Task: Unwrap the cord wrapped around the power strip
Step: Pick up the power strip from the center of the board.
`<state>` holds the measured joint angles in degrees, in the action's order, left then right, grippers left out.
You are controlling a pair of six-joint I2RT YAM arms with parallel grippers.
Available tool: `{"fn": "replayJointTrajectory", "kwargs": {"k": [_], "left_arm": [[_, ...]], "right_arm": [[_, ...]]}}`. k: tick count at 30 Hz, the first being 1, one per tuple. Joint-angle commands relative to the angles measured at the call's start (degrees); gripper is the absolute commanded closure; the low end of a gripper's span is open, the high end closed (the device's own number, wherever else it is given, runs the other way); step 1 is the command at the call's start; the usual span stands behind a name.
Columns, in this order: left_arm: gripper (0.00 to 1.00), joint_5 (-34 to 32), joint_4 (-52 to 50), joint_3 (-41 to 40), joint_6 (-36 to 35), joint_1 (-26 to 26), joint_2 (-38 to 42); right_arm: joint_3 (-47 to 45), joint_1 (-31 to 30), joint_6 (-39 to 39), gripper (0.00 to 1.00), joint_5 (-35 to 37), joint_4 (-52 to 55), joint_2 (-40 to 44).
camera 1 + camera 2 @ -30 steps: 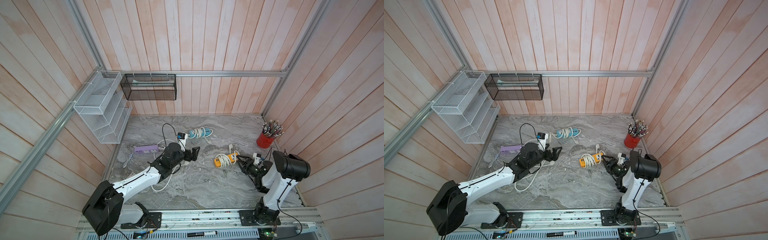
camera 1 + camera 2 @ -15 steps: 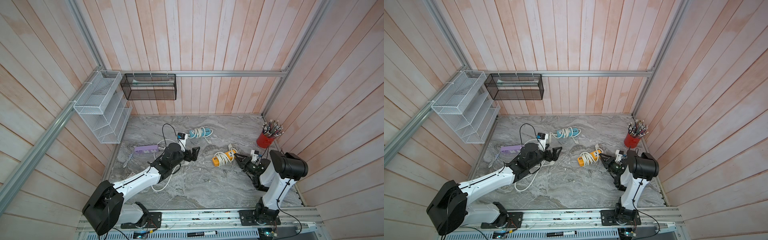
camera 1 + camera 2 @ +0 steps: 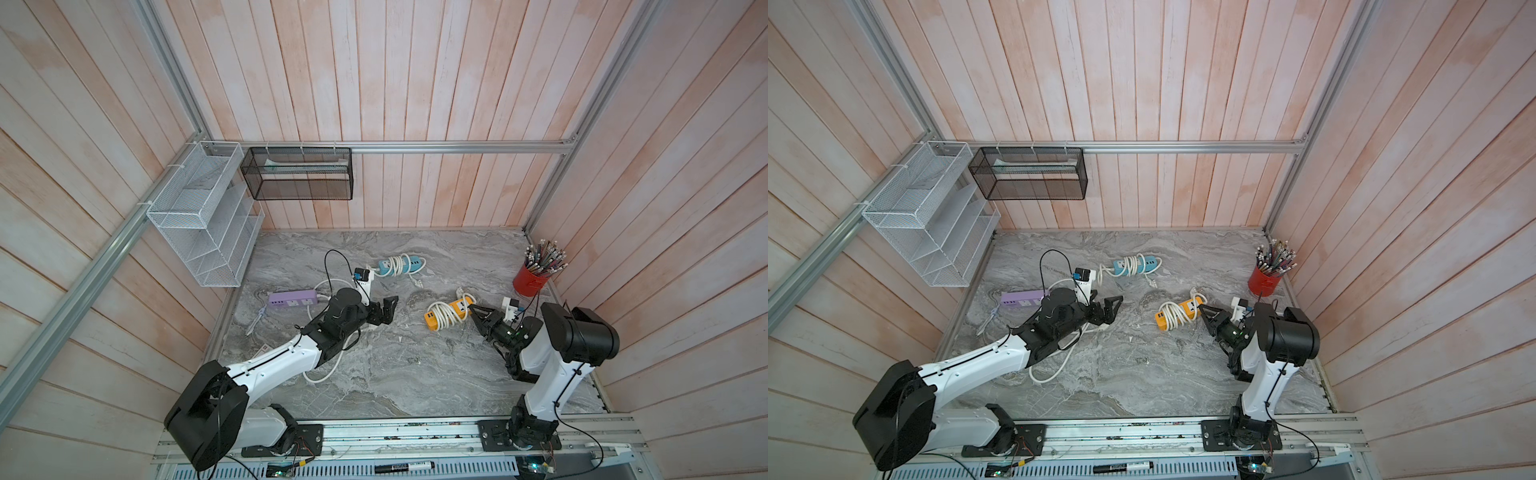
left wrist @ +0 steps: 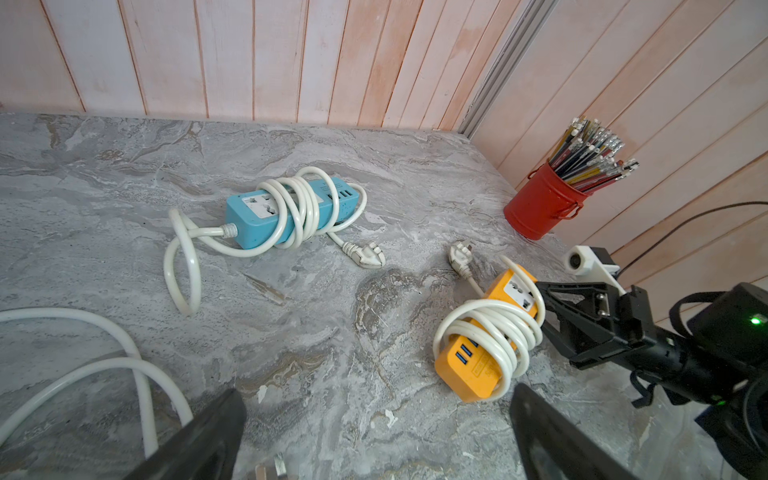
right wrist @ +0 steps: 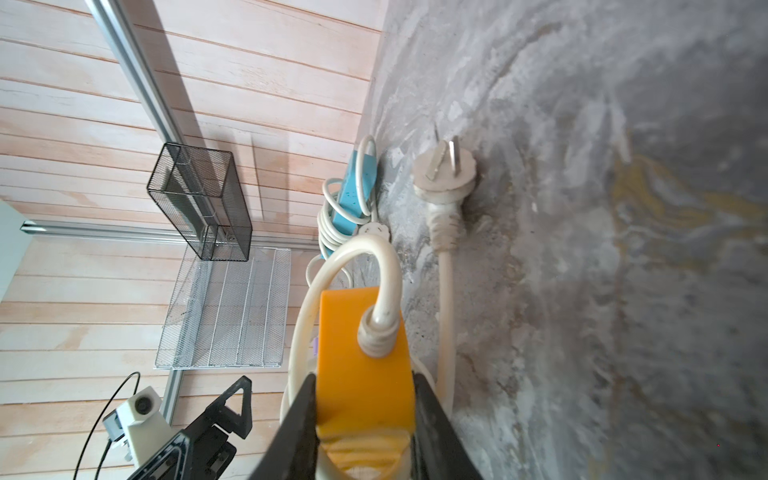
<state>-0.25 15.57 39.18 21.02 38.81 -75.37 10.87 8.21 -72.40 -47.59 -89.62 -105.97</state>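
Three power strips lie on the counter, with 12 o'clock taken as the back wall in a top view. The orange power strip sits at about 3 o'clock from the middle, and its white cord is wound around its body in several turns. The right end effector is closed onto the end of this strip where the cord comes out, one finger against each side of the orange body. The left end effector hovers near the middle, spread wide and holding nothing.

The main risk is the grip. It sits on a short, smooth end, so a tug on the cord could twist the strip out or drag it along. One loop runs close beside a finger in the right wrist view, and if it is pinched there that turn will not come off.

The orange strip's plug lies free on the counter at 12 o'clock of the strip. The blue power strip, also wrapped, has its own plug close by, so a reach could close on the wrong one.

A loose cord from the purple power strip, at 9 o'clock, runs under the left arm and may snag as that arm moves. The red cup of pencils, at 2 o'clock, stands near the right arm and could be knocked over.
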Motion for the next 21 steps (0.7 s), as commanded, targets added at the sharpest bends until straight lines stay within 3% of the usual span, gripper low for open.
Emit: {"fn": "replayJointTrajectory", "kwargs": {"k": [1, 6, 11, 16, 21], "left_arm": [[0.00, 1.11, 2.90, -1.16, -0.06, 0.23, 1.26], [0.00, 3.69, 4.65, -1.71, 0.33, 0.22, 2.99], [0.00, 12.91, 10.14, -2.39, 2.11, 0.22, 6.27], [0.00, 19.36, 12.03, -0.31, 4.10, 0.22, 8.17], [0.00, 20.77, 12.27, 0.71, 4.65, 0.22, 9.10]], "right_arm": [[0.69, -0.89, -2.15, 1.00, -0.18, -0.56, 7.74], [4.42, -2.79, 2.53, 1.00, 1.99, 16.33, 23.65], [9.47, -4.15, 4.04, 1.00, 6.70, 30.57, 35.20], [9.29, -4.76, -4.18, 1.00, 6.57, 22.15, 33.15], [7.82, -7.50, -12.52, 1.00, 8.71, 12.16, 29.39]]}}
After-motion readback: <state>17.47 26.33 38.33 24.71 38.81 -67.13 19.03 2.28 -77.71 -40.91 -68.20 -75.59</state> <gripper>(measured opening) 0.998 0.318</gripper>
